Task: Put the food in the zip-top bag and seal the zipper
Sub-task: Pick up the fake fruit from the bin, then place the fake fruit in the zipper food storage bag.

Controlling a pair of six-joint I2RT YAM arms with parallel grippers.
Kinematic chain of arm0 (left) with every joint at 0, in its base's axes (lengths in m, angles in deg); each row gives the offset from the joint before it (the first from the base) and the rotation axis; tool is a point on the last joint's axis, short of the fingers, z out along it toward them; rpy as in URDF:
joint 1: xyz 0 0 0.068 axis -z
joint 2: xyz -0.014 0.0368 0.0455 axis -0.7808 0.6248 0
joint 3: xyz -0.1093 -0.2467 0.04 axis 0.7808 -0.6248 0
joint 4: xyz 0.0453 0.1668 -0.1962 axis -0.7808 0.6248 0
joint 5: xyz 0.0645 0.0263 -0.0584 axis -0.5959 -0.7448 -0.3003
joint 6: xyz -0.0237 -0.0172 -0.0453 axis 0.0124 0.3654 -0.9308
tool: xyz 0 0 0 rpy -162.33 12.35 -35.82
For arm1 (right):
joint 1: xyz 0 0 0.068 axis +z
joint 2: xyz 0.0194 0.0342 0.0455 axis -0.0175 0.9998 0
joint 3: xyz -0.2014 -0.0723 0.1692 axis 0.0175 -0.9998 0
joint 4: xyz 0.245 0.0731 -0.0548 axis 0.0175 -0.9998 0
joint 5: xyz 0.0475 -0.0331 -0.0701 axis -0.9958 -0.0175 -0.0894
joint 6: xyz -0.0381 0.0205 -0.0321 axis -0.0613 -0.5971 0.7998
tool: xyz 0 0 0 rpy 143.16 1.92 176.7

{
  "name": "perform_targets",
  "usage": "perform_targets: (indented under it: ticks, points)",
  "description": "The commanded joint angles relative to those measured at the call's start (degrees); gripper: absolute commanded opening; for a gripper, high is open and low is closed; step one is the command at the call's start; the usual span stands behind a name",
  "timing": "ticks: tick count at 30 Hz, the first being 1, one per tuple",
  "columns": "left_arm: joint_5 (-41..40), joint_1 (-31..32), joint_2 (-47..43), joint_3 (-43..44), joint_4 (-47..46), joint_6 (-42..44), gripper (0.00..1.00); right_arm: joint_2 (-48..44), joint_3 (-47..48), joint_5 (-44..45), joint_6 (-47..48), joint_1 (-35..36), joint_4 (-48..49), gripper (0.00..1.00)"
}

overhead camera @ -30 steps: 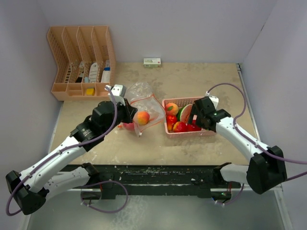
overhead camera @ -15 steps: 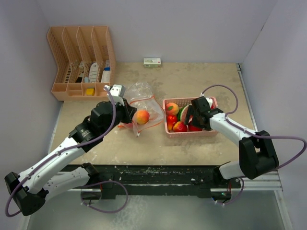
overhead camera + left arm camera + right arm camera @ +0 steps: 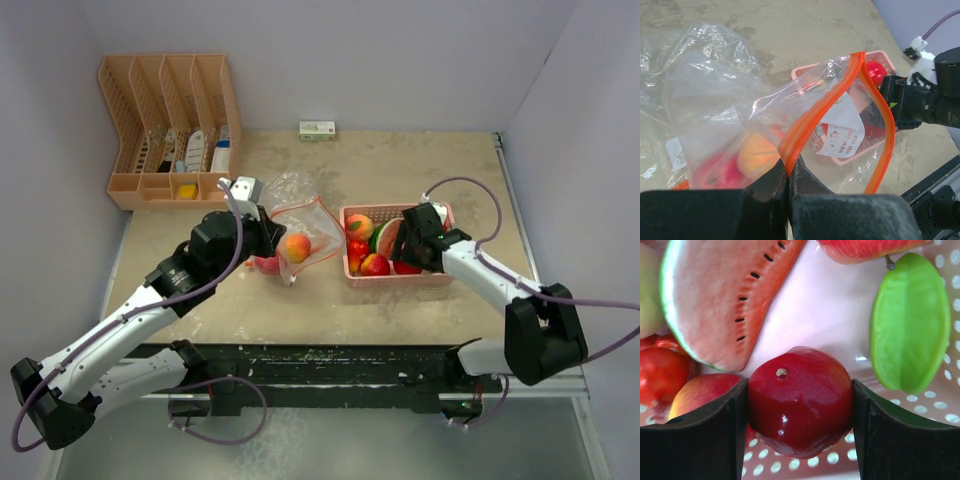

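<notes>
A clear zip-top bag (image 3: 300, 215) with an orange zipper (image 3: 815, 116) lies left of the pink basket (image 3: 395, 277); its mouth is open toward the basket. A peach-orange fruit (image 3: 297, 246) and a red piece (image 3: 715, 170) sit inside it. My left gripper (image 3: 789, 172) is shut on the bag's zipper rim and holds it up. My right gripper (image 3: 800, 405) is down in the basket, shut on a dark red apple (image 3: 800, 400). A watermelon slice (image 3: 725, 295), a green starfruit (image 3: 910, 320) and more red apples (image 3: 662, 372) lie around it.
A peach-coloured file organiser (image 3: 170, 125) with small packets stands at the back left. A small white-and-green box (image 3: 317, 130) lies at the back wall. Walls close in on both sides.
My right gripper has shifted slightly inside the basket, first left, then back right. The left gripper and the bag have stayed about where they were.
</notes>
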Motion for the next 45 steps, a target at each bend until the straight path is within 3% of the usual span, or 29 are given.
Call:
perform_targets:
  ticks: [1, 6, 11, 16, 22, 36, 39, 45]
  points:
    - [0.45, -0.18, 0.44, 0.07, -2.49, -0.23, 0.00, -8.27, 3.98, 1.94, 0.89, -0.17, -4.45, 0.22]
    - [0.78, -0.16, 1.68, -0.46, -3.58, -0.51, 0.00, -16.87, 8.80, 1.77, 5.69, -0.12, -6.21, 0.19]
    - [1.33, -0.10, 3.81, -0.84, -4.81, -1.11, 0.00, -22.82, 14.36, -11.72, 9.47, -0.05, -0.60, 0.17]
    - [2.12, -0.13, 5.46, -1.02, -6.11, -1.56, 0.00, -24.50, 14.98, -26.47, 7.19, 1.95, 10.77, 0.17]
    - [2.74, -0.07, 7.21, -0.46, -6.43, -1.57, 0.00, -21.33, 16.46, -22.26, 5.19, 13.43, 18.90, 0.17]
    - [3.48, -0.10, 8.51, -0.36, -7.24, -1.72, 0.00, -12.60, 14.65, -25.55, 1.77, 19.79, 26.68, 0.18]
    - [3.34, -0.14, 8.26, -0.30, -7.09, -1.67, 0.00, -12.20, 13.94, -24.46, 2.16, 21.17, 26.30, 0.26]
    - [3.05, -0.09, 7.92, -0.25, -6.96, -1.54, 0.00, -11.30, 13.54, -23.09, 3.45, 21.55, 24.17, 0.50]
